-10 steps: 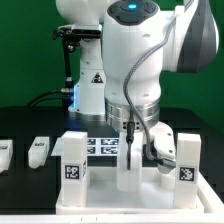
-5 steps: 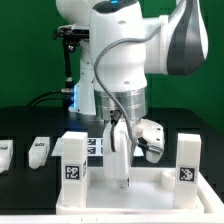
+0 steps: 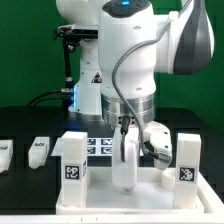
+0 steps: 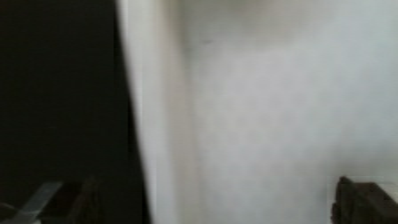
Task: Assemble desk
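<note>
Open claw straddles an upright white leg [image 3: 125, 165] over the tabletop [image 3: 110, 195] on the black table [image 3: 25, 125], between two standing legs [image 3: 73, 158] [image 3: 187, 160]. Two loose legs [image 3: 38, 148] lie apart.

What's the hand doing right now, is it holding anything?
Hand: open around a white leg, upright over the tabletop; the wrist view shows the leg between the fingertips.
</note>
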